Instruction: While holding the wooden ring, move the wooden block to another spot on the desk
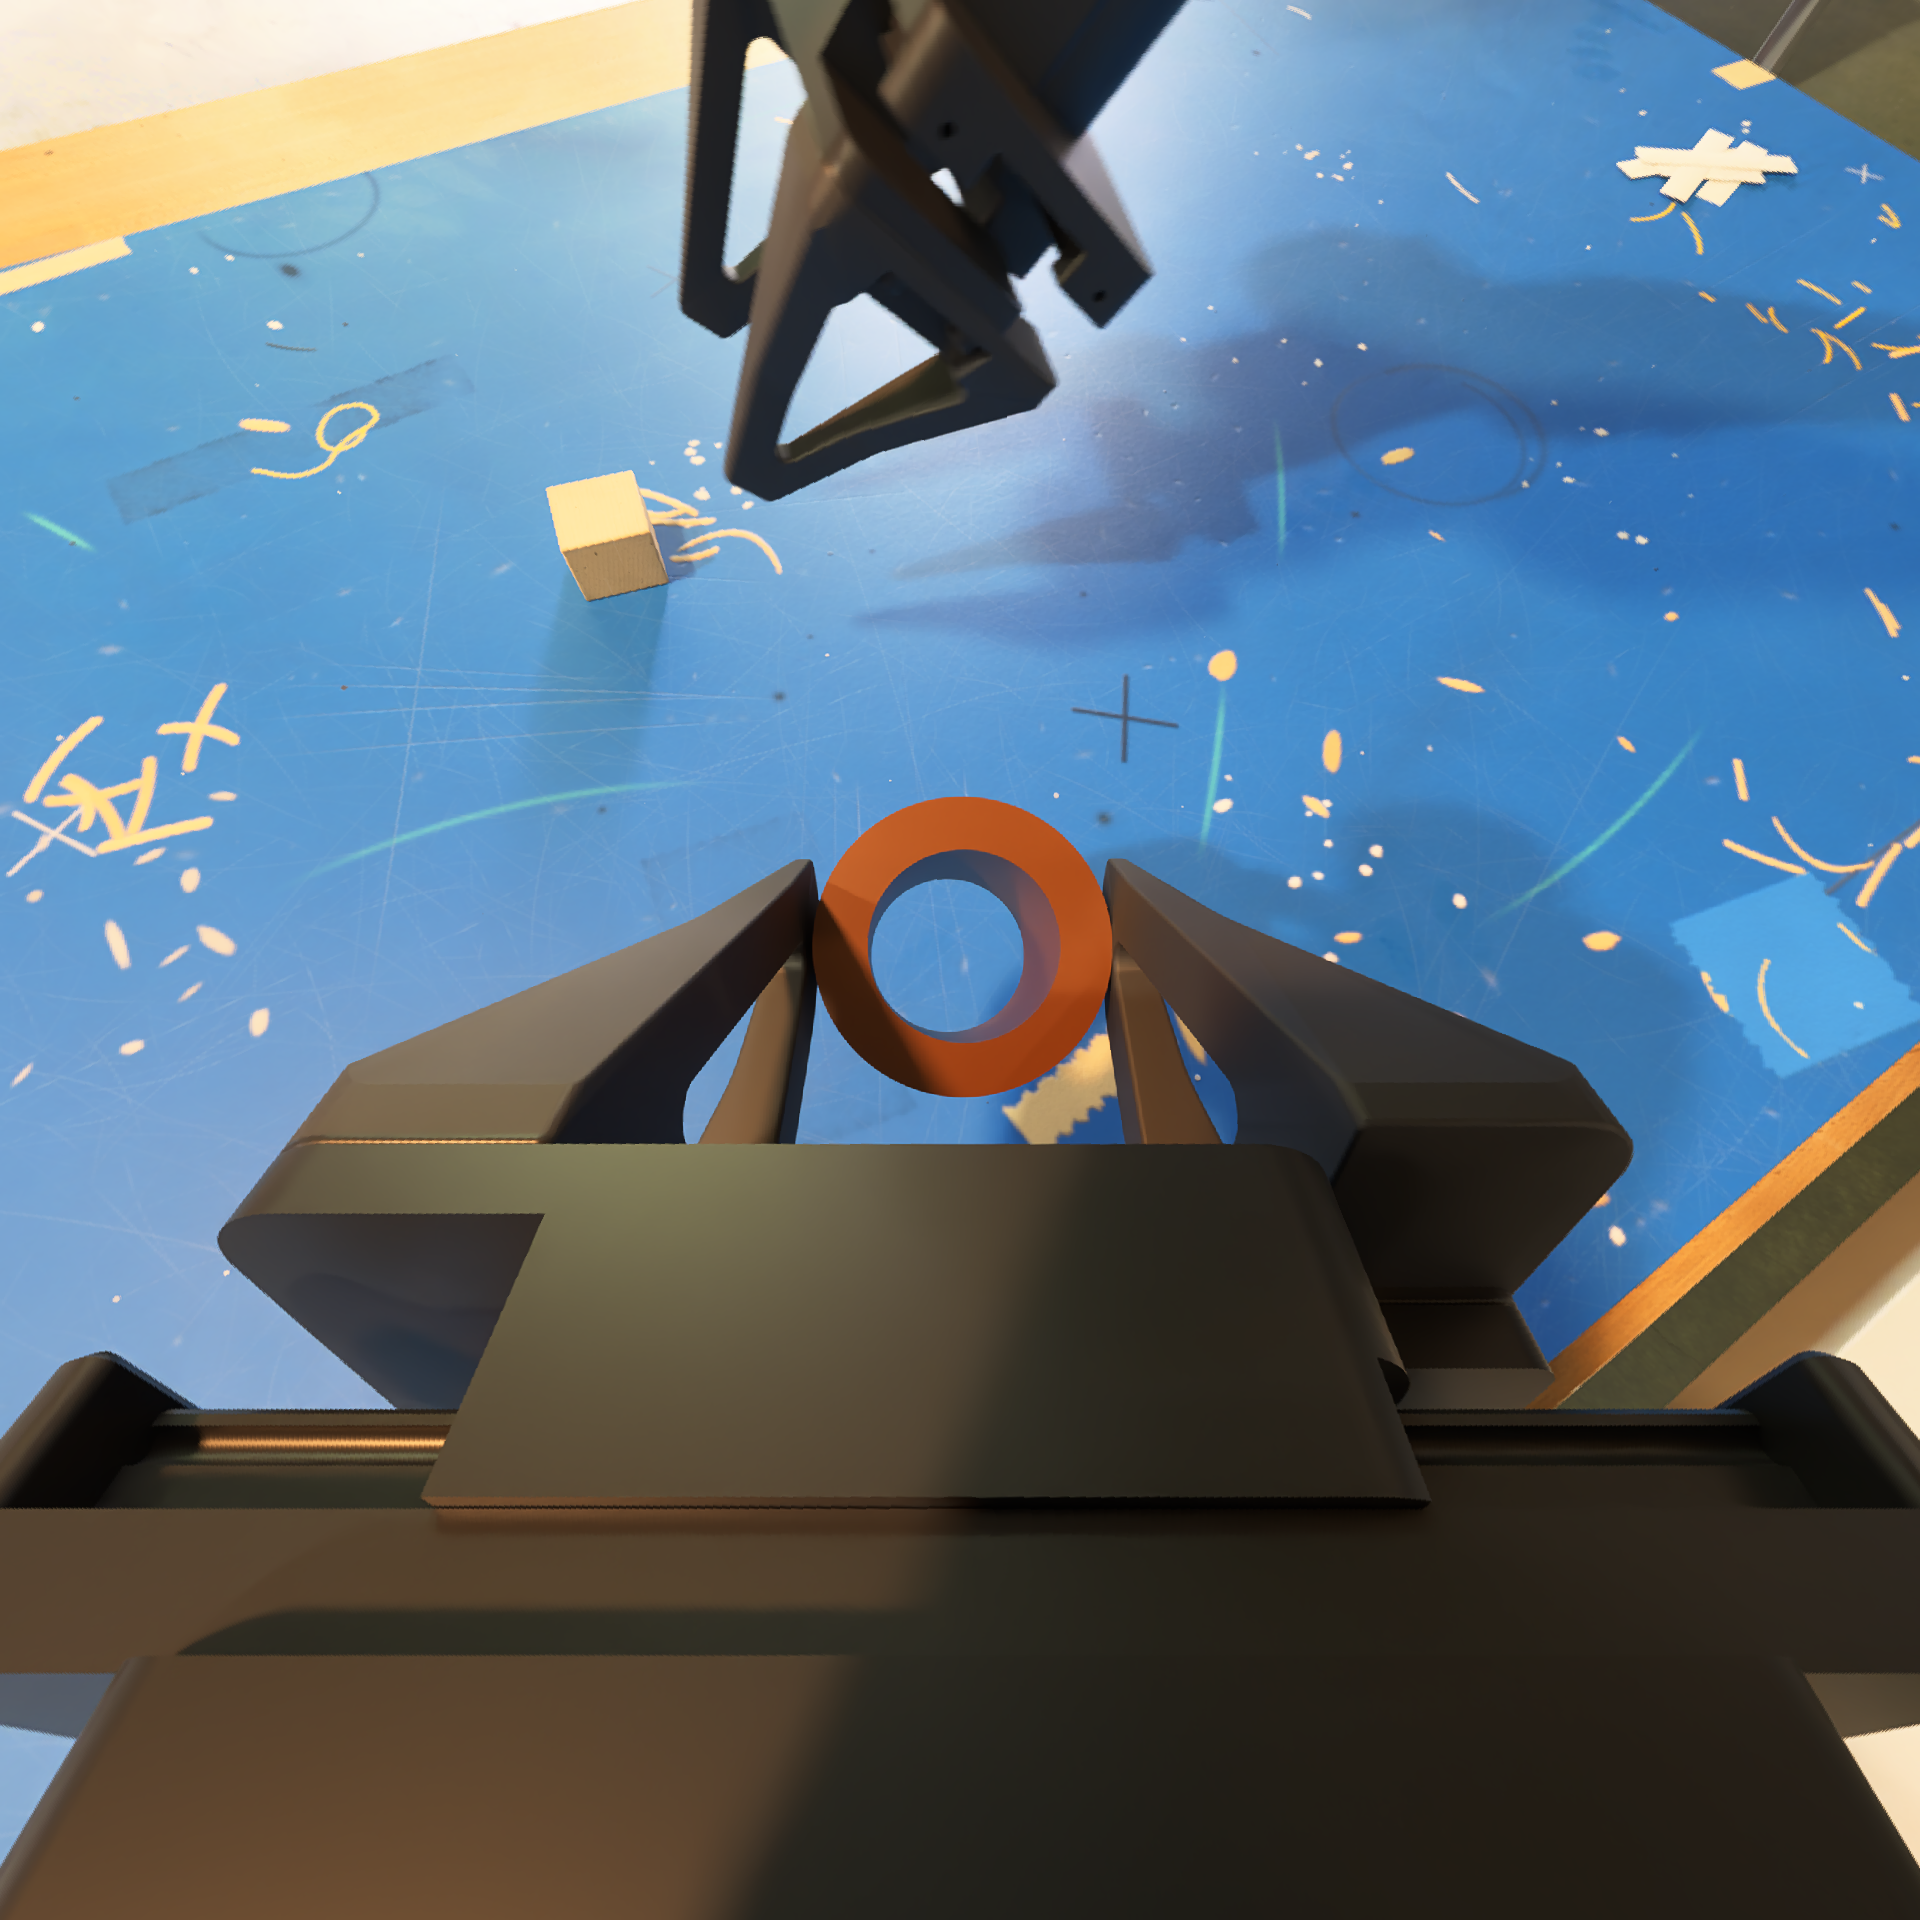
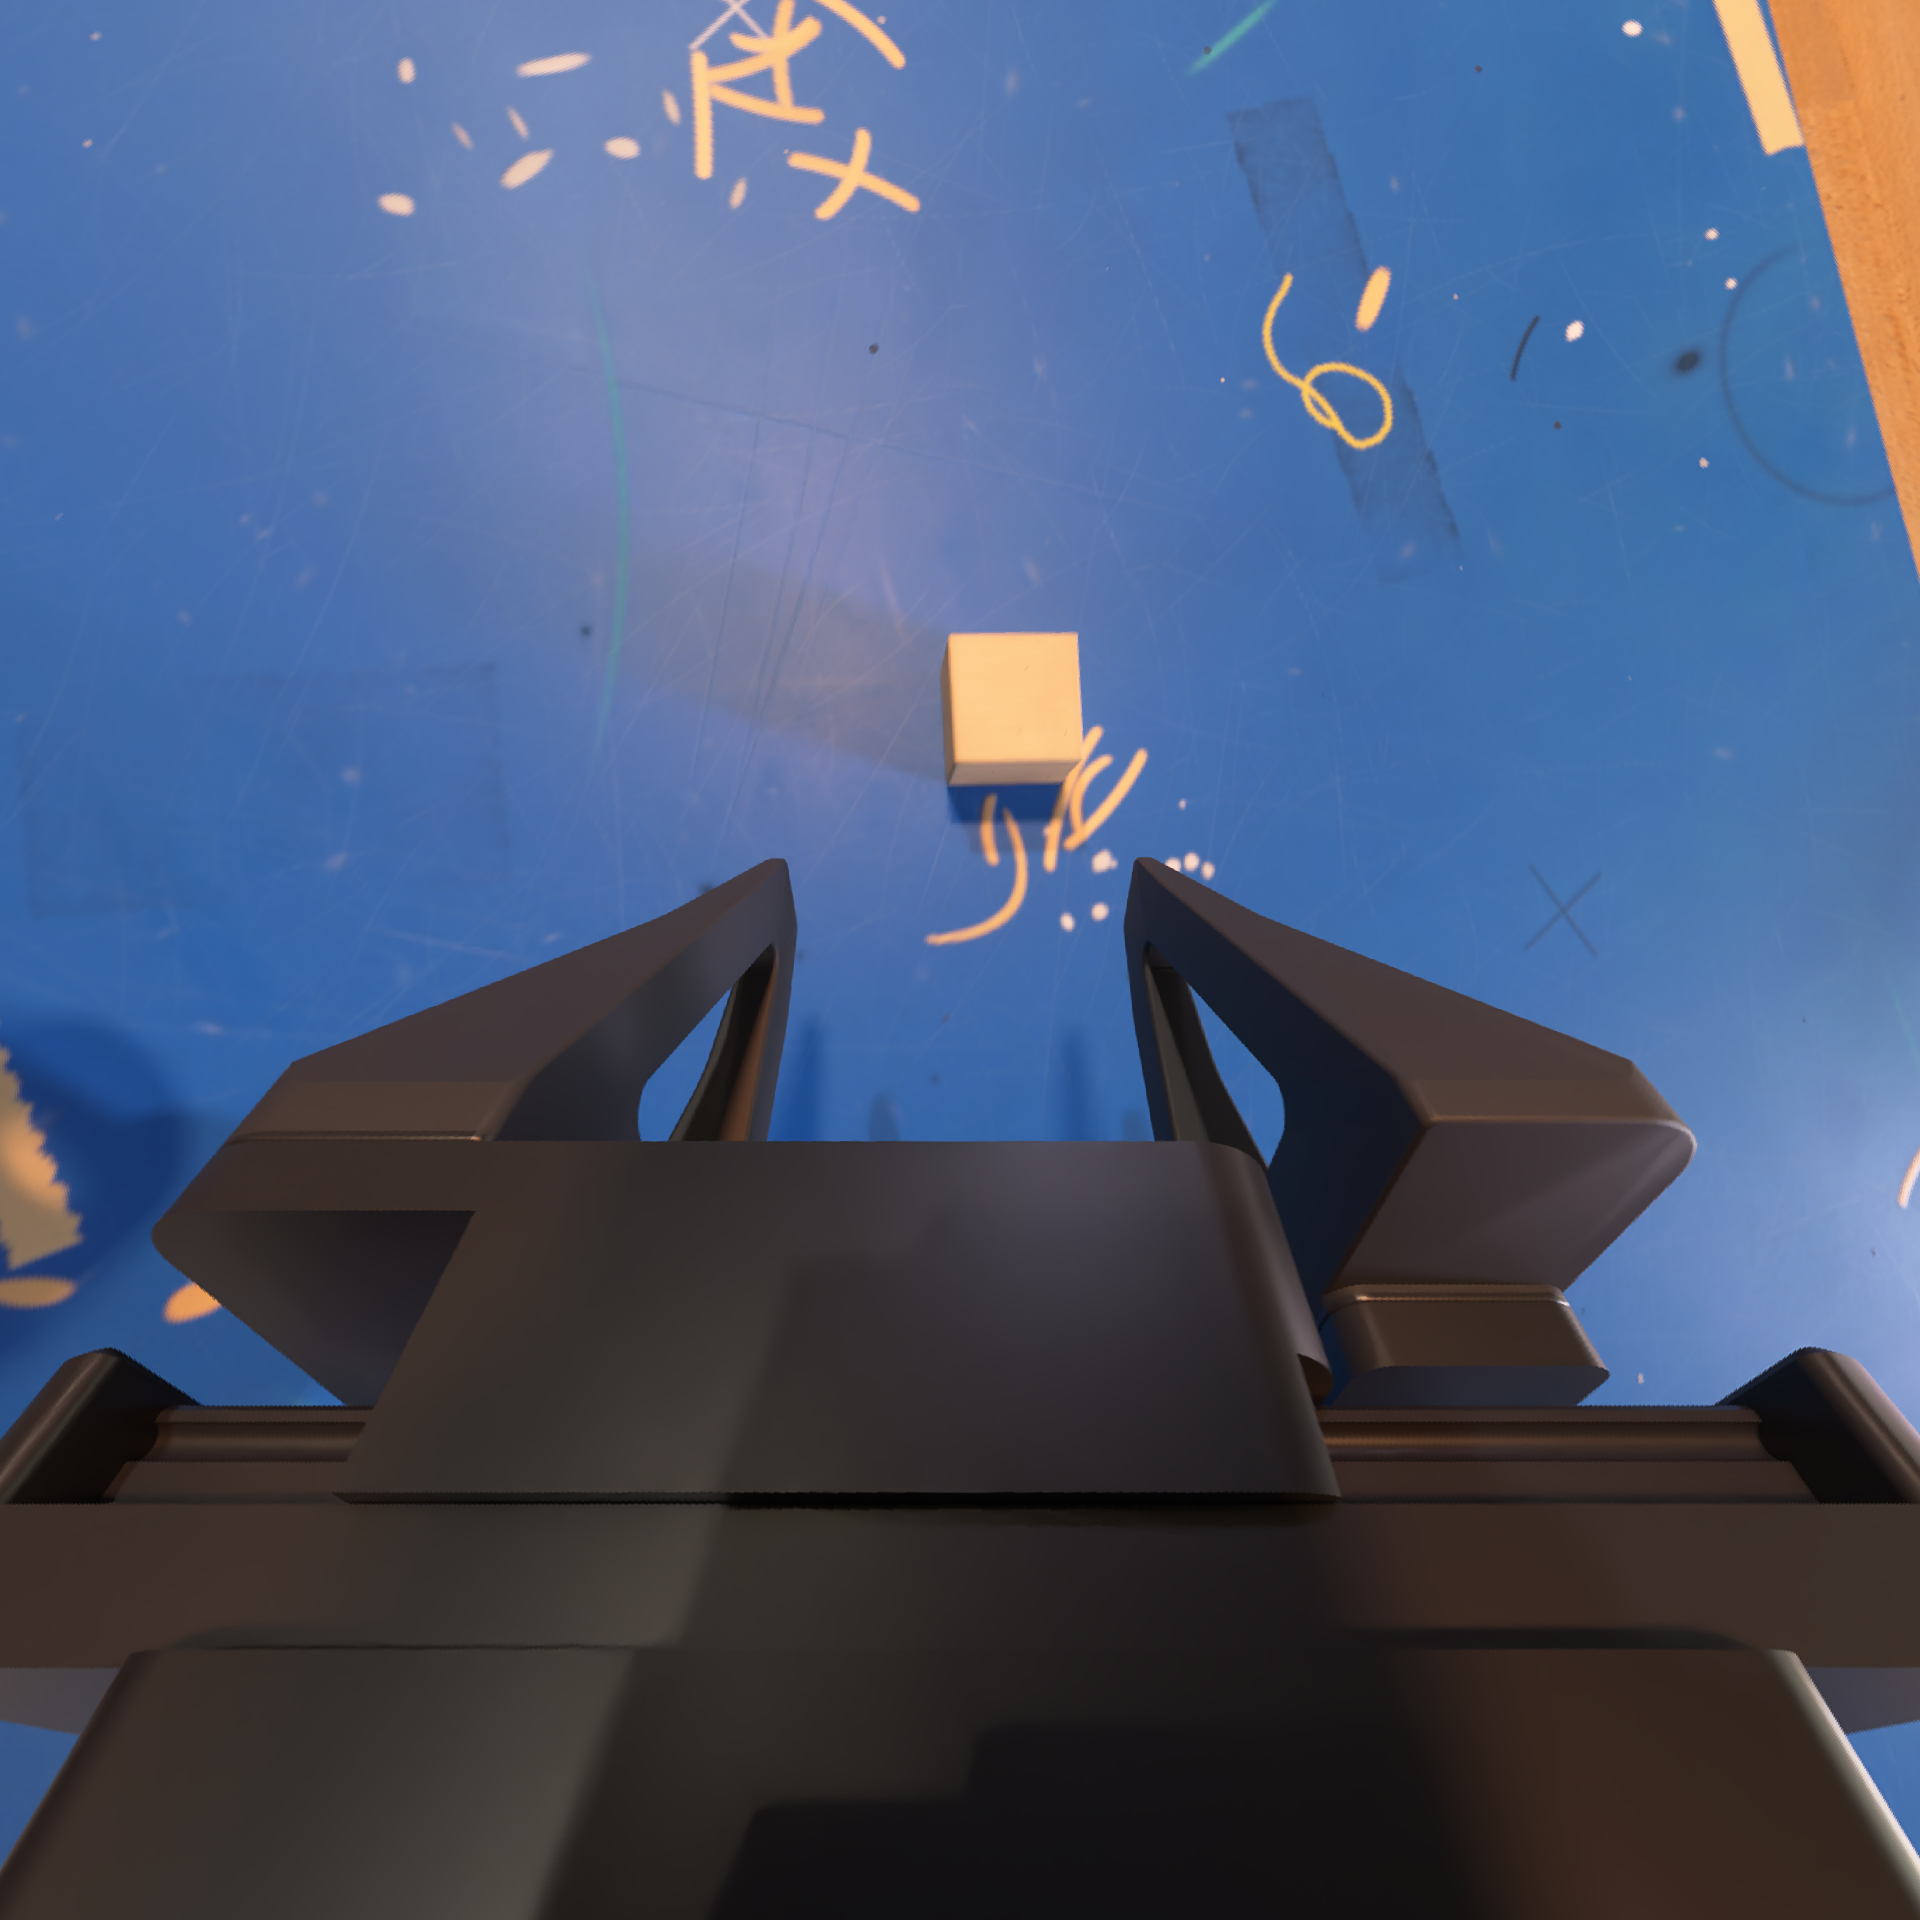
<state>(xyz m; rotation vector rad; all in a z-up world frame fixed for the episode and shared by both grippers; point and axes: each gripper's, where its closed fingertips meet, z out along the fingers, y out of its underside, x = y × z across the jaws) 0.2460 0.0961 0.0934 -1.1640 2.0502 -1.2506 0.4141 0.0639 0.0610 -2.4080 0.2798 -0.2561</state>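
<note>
Orange-brown in colour, the wooden ring [image 1: 961, 945] sits between the two fingers of the left end effector [image 1: 961, 935], which is closed on it from both sides; the ring is held up above the tabletop [image 1: 416, 675], and through its hole the blue surface can be seen. Just under the ring, a small pale scrap with a toothed edge [image 1: 1060, 1101] lies on the tabletop. The wooden block [image 1: 606, 533], a small pale cube, rests on the blue surface farther ahead and to the left in the left wrist view, well apart from the ring. The right end effector [image 1: 831, 416] hangs above the tabletop near the block, a little to the right of it in this view, and it does not touch it. In the right wrist view, the right end effector [image 2: 961, 904] has its fingers spread apart with nothing between them, and the wooden block [image 2: 1011, 707] stands ahead of the fingertips, roughly in line with the gap. Yellow scribbles [image 2: 1039, 842] mark the tabletop [image 2: 312, 520] between the block and the fingertips. A wooden border [image 2: 1860, 208] runs along the tabletop at the right edge of this view.
</note>
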